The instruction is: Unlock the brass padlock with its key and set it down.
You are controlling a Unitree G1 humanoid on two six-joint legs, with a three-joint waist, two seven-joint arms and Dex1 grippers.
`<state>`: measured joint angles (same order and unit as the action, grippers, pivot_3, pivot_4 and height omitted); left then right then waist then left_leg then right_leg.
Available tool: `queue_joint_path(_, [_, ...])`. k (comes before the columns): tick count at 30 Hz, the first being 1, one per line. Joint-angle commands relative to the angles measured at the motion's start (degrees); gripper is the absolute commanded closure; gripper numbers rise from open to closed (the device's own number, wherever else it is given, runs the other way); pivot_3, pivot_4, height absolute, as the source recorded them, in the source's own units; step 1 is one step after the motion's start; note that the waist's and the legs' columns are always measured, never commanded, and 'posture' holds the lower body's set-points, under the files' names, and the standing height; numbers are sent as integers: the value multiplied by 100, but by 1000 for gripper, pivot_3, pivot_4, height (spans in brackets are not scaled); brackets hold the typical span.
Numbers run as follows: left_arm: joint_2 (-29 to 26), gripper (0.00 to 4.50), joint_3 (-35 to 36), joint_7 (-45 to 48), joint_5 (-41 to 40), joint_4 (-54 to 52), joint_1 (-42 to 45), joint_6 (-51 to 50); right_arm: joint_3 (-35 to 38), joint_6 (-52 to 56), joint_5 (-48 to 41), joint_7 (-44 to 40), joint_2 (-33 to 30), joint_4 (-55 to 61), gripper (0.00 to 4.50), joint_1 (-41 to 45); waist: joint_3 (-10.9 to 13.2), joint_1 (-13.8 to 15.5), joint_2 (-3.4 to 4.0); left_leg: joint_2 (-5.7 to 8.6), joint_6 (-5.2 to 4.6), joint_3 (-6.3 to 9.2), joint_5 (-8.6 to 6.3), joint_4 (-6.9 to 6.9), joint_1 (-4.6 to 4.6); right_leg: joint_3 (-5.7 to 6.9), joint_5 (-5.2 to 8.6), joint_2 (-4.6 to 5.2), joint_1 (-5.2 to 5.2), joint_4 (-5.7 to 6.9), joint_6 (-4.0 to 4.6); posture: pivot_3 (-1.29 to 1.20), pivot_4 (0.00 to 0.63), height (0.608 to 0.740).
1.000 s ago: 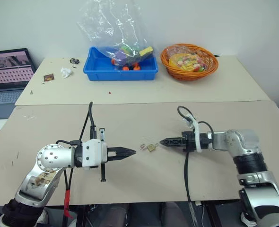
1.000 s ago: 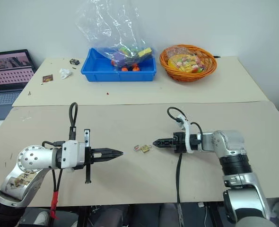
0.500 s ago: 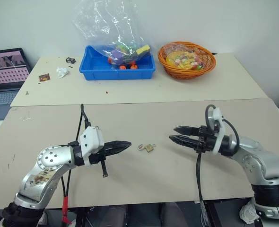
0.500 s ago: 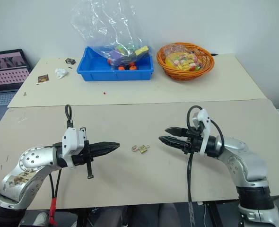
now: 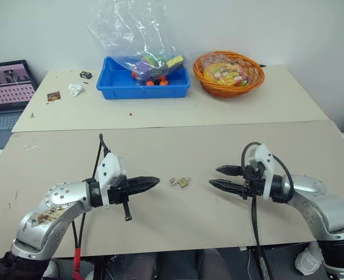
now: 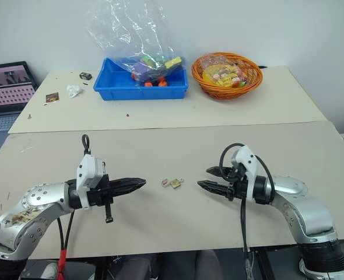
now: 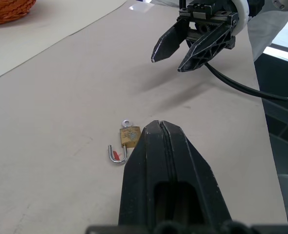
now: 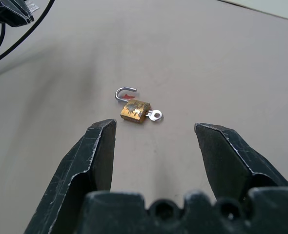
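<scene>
The brass padlock (image 8: pixel 135 110) lies flat on the tan table (image 5: pixel 178 146), midway between my two grippers. Its silver shackle (image 8: pixel 123 92) is swung open, and the key (image 8: pixel 155 115) sticks out of the body's opposite end. My left gripper (image 5: pixel 157 181) is shut and empty; it points at the padlock from the left, a short way off. My right gripper (image 5: pixel 216 177) is open and empty, hovering to the right of the padlock with its fingers one above the other. In the left wrist view the padlock (image 7: pixel 130 137) lies just beyond my shut fingertips (image 7: pixel 160 124).
On the far table stand a blue bin (image 5: pixel 146 84) with a clear bag of toys (image 5: pixel 140 35) and an orange basket (image 5: pixel 229 67). A laptop (image 5: pixel 9 87) sits at far left, with small scraps (image 5: pixel 74 88) beside it. Black cables hang from both wrists.
My right gripper has drawn back from the padlock, risen a little and rolled so its open fingers show. The left wrist has rolled in place. The padlock has not moved.
</scene>
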<state>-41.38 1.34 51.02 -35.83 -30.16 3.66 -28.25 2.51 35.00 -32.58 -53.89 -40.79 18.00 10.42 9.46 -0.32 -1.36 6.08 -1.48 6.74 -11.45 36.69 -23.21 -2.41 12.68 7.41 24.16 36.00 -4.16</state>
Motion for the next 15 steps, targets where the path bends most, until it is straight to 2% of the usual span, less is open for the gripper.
queue_joint_path(1, [-38, 4500, 139, 42, 82, -119, -20, 190, 122, -198, -11, -62, 2, 43, 1394, -2, 0, 8, 0, 0, 0, 0, 0, 0, 0, 0, 0, 0, 0, 0, 0, 0, 150, 740])
queue_joint_path(15, [100, 4500, 173, -175, 343, -141, -201, 369, -18, -299, 93, -175, 74, -261, 1394, 232, 0, 41, 0, -1, 0, -2, 0, 0, 2, 0, -1, 0, -2, -1, 3, 0, 150, 740])
